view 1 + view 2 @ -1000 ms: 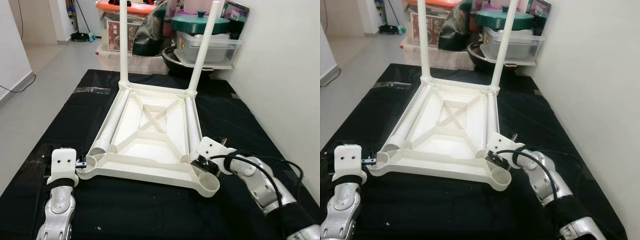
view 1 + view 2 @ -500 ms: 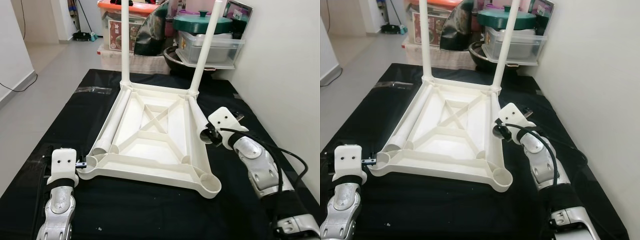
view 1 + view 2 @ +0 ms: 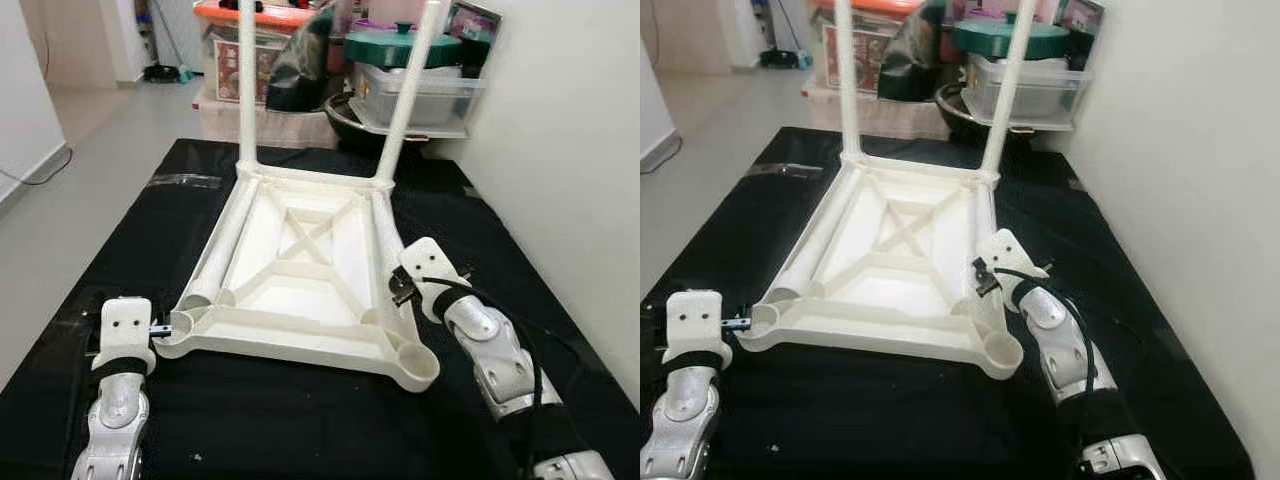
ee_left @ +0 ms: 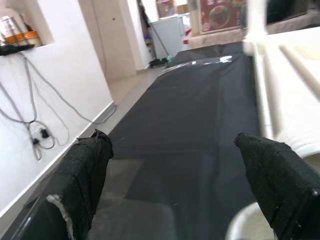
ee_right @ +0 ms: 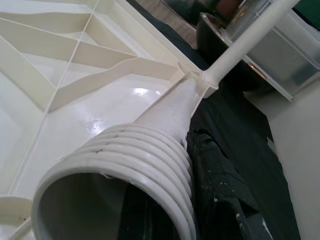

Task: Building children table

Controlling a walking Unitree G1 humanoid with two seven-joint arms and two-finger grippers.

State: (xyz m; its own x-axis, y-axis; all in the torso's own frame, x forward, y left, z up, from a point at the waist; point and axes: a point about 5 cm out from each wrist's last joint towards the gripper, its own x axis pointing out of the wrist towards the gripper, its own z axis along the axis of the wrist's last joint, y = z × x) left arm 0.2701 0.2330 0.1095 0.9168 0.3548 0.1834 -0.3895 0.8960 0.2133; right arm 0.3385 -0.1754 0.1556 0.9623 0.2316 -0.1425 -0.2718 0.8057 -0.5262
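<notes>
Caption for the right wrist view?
Right pincer holding the threaded open end of a loose white leg over the upturned tabletop.

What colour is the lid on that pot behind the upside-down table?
Dark green lid, clearest in the left eye view.

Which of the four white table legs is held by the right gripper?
The loose leg lying along the tabletop's right edge; the right gripper grips its threaded near end.

Left claw [image 3: 160, 328] low and spread, right claw [image 3: 398, 285] raised, clamped
</notes>
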